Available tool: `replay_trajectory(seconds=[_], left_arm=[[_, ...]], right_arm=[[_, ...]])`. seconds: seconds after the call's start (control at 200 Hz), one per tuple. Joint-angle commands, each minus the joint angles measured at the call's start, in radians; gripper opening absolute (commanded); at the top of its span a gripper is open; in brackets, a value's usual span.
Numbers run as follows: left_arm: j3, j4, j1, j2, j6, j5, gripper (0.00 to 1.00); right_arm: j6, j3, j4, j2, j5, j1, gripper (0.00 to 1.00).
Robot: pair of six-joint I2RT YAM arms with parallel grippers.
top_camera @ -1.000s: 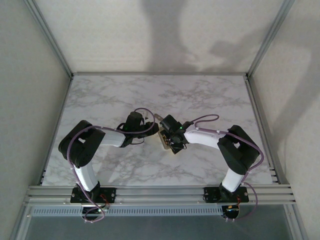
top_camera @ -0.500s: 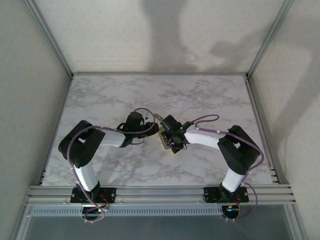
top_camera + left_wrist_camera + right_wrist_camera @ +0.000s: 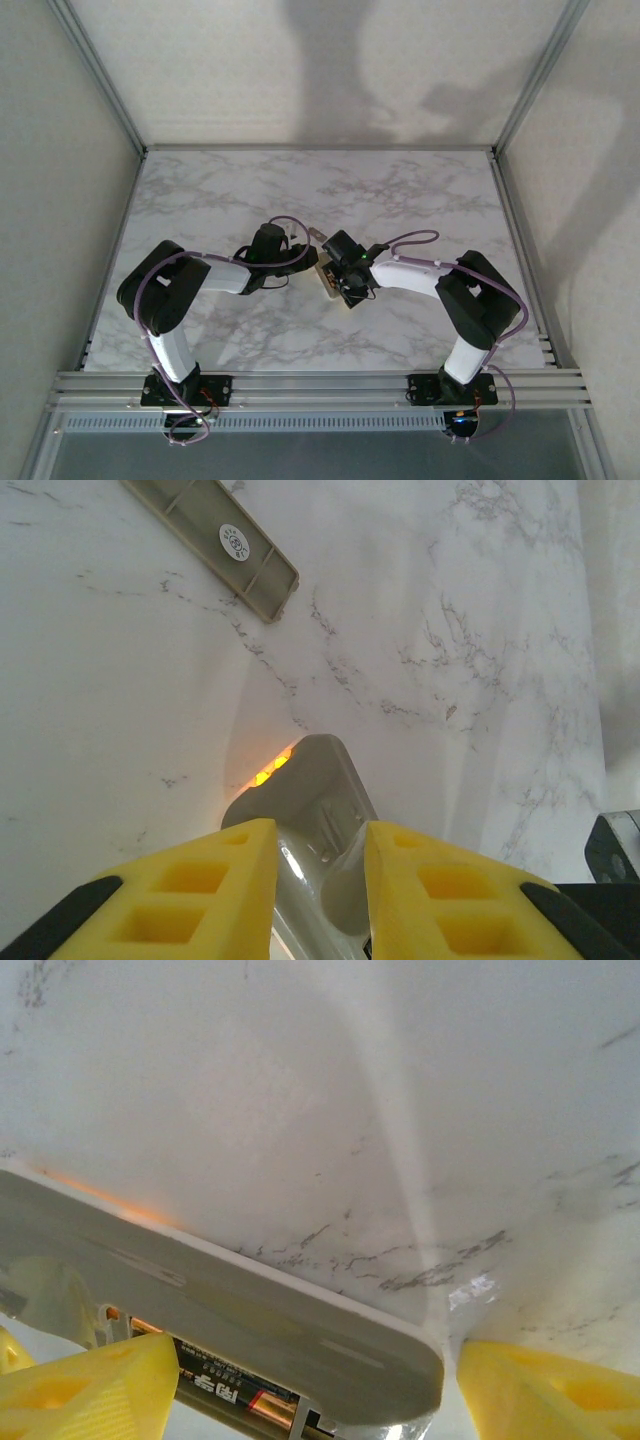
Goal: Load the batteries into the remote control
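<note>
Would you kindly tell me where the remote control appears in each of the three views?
Top external: remote control, just below picture centre.
Left wrist: remote control, bottom centre, in the left pincer.
Right wrist: remote control, lower left, battery along its lower edge.
Shared landmark: marble table.

A tan ribbed cover (image 3: 215, 545) lies on the marble table (image 3: 470, 620).

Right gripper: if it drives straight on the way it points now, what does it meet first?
The remote control, lying across inside the open right gripper, a battery in its bay. The marble table seems close behind; depth is unclear.
</note>
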Motion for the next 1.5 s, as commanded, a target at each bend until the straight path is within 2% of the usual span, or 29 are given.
replay_trajectory(seconds=[0.0, 0.21, 0.406, 0.666, 0.721, 0.786, 0.921, 0.956, 0.991, 1.056, 1.157, 1.497], left_arm=[[-0.013, 0.025, 0.01, -0.013, -0.008, 0.015, 0.29], [-0.018, 0.002, 0.014, -0.051, 0.009, -0.008, 0.32], [-0.039, -0.012, 0.033, -0.109, 0.033, -0.048, 0.36], [-0.063, 0.008, 0.061, -0.133, 0.043, -0.052, 0.38], [-0.071, 0.011, 0.061, -0.152, 0.052, -0.057, 0.42], [-0.086, 0.025, 0.061, -0.18, 0.068, -0.071, 0.53], [-0.103, 0.013, 0.061, -0.218, 0.07, -0.116, 0.58], [-0.111, 0.012, 0.06, -0.234, 0.057, -0.124, 0.64], [-0.121, 0.01, 0.061, -0.253, 0.045, -0.132, 0.73], [-0.138, 0.0, 0.059, -0.29, 0.027, -0.148, 0.81], [-0.167, -0.03, 0.058, -0.355, 0.006, -0.182, 0.99], [-0.24, -0.145, 0.057, -0.548, -0.006, -0.295, 0.99]], right_arm=[[-0.039, 0.001, -0.048, 0.02, 0.03, -0.004, 0.78], [-0.196, 0.086, -0.138, -0.04, 0.085, -0.006, 0.82], [-0.341, 0.079, -0.18, -0.12, 0.092, -0.011, 0.82], [-0.71, 0.113, -0.203, -0.162, 0.024, -0.07, 0.69], [-0.765, 0.113, -0.195, -0.161, 0.011, -0.074, 0.64], [-0.834, 0.113, -0.164, -0.149, -0.028, -0.074, 0.62], [-0.941, 0.138, -0.157, -0.096, -0.097, -0.117, 0.64], [-0.96, 0.137, -0.153, -0.086, -0.106, -0.121, 0.64], [-0.978, 0.135, -0.143, -0.078, -0.114, -0.125, 0.63], [-1.006, 0.13, -0.121, -0.062, -0.137, -0.131, 0.62], [-1.033, 0.132, -0.098, -0.026, -0.168, -0.138, 0.6], [-1.056, 0.141, -0.068, 0.047, -0.195, -0.147, 0.56]])
